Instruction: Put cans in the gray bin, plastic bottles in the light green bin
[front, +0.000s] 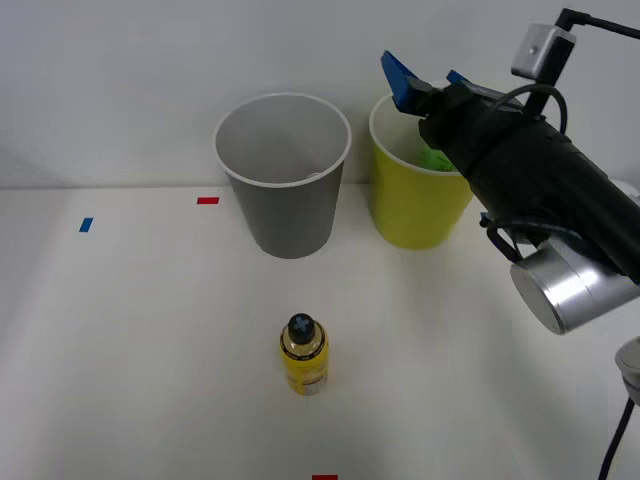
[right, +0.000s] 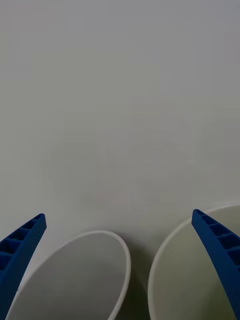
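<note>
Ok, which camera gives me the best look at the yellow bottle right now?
The front view: the yellow bottle stands upright on the table, nearer the camera than the gray bin. The right wrist view looks over both bin rims toward the wall instead.

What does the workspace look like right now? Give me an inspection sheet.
Surface: white table, with red and blue tape marks.
Job's things: yellow bottle stands upright, in front of gray bin; light green bin beside it holds something green; no can seen.
Clutter: nothing seen.
Grippers: right gripper open, empty, above the light green bin's rim.
Cables: black cables along the right arm.
Surroundings: plain white wall.
</note>
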